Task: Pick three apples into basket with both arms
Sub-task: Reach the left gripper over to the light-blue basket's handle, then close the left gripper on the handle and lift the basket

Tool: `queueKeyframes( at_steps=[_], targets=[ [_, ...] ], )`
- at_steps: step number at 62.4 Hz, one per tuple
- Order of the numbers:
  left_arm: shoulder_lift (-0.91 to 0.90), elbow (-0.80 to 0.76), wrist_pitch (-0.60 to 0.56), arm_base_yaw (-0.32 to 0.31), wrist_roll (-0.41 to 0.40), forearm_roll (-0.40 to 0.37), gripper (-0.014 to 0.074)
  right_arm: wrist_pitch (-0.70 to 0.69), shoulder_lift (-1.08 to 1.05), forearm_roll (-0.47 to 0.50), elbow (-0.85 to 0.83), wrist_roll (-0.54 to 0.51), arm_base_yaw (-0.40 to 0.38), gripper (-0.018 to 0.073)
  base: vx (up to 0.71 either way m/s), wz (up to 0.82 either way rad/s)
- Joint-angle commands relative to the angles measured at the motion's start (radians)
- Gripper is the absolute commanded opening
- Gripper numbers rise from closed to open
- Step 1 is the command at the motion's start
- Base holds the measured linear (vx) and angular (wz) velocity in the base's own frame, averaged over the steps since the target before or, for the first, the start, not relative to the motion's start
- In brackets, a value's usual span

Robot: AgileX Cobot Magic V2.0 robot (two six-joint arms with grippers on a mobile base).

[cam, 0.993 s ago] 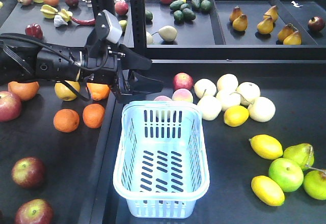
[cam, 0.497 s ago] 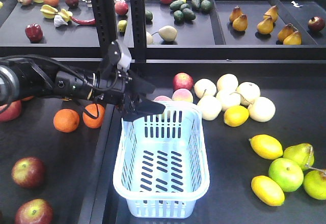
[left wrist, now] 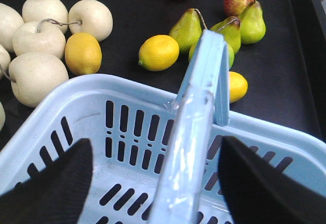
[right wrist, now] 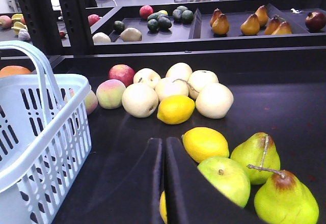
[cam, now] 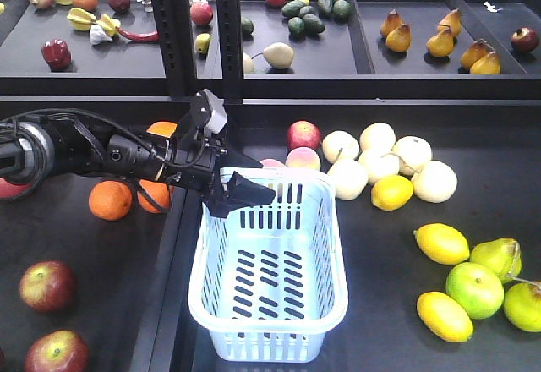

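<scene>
The pale blue basket stands empty in the middle of the table. My left gripper hangs over its far left corner. In the left wrist view this gripper is open, with the raised basket handle between its black fingers, not clamped. Two dark red apples lie at the front left. A red sliver of another apple shows behind the left arm. My right gripper is shut on nothing, low over the table right of the basket, beside a lemon.
Oranges lie under the left arm. Pale round fruits, lemons and green pears fill the right side. Two black uprights rise behind the arm. A raised back shelf holds more fruit.
The left arm has come down at the basket's far left corner. The basket handle now stands up between its fingers.
</scene>
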Motion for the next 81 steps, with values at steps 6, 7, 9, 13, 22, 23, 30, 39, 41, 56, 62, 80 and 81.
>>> queueKeyframes(
  at_steps=[6, 7, 9, 13, 22, 23, 30, 39, 41, 56, 62, 80, 81],
  targets=[
    [-0.057, -0.027, -0.016, -0.006, -0.009, 0.022, 0.0221, -0.073, -0.012, -0.011, 0.014, -0.008, 0.001, -0.0005, 0.00, 0.00],
    [-0.058, -0.027, -0.018, -0.006, -0.015, 0.022, 0.0197, -0.073, -0.012, -0.011, 0.014, -0.008, 0.001, -0.0005, 0.00, 0.00],
    [-0.059, -0.027, -0.026, -0.006, -0.037, 0.020, 0.0138, -0.073, -0.012, -0.011, 0.014, -0.008, 0.001, -0.0005, 0.00, 0.00],
    [-0.065, -0.027, -0.050, -0.006, -0.087, 0.016, 0.0035, -0.073, -0.012, -0.011, 0.014, -0.008, 0.001, -0.0005, 0.00, 0.00],
    [-0.102, -0.027, -0.121, -0.005, -0.180, 0.014, -0.0009, -0.073, -0.012, -0.011, 0.014, -0.008, 0.001, -0.0005, 0.00, 0.00],
    [-0.111, -0.027, -0.125, -0.005, -0.187, 0.013, -0.0008, -0.073, -0.012, -0.011, 0.014, -0.008, 0.001, -0.0005, 0.00, 0.00],
    [-0.171, -0.027, -0.148, -0.005, -0.245, 0.011, -0.0008, -0.073, -0.012, -0.011, 0.014, -0.008, 0.001, -0.0005, 0.00, 0.00],
    [-0.265, -0.027, -0.207, -0.005, -0.380, 0.021, -0.0008, -0.073, -0.012, -0.011, 0.014, -0.008, 0.001, -0.0005, 0.00, 0.00],
    [-0.284, -0.027, -0.221, -0.005, -0.419, 0.021, -0.0008, -0.073, -0.012, -0.011, 0.014, -0.008, 0.001, -0.0005, 0.00, 0.00],
    [-0.405, -0.020, -0.372, -0.004, -0.662, 0.021, -0.0008, -0.073, -0.012, -0.011, 0.014, -0.008, 0.001, -0.0005, 0.00, 0.00],
    [-0.470, 0.013, -0.384, -0.004, -0.689, 0.021, -0.0008, -0.073, -0.012, -0.011, 0.014, -0.008, 0.001, -0.0005, 0.00, 0.00],
    [-0.744, 0.153, -0.364, -0.004, -0.731, 0.021, -0.0008, -0.073, -0.012, -0.011, 0.014, -0.008, 0.001, -0.0005, 0.00, 0.00],
    [-0.764, 0.165, -0.358, -0.004, -0.740, 0.021, -0.0008, -0.073, -0.012, -0.011, 0.014, -0.008, 0.001, -0.0005, 0.00, 0.00]
  ],
)
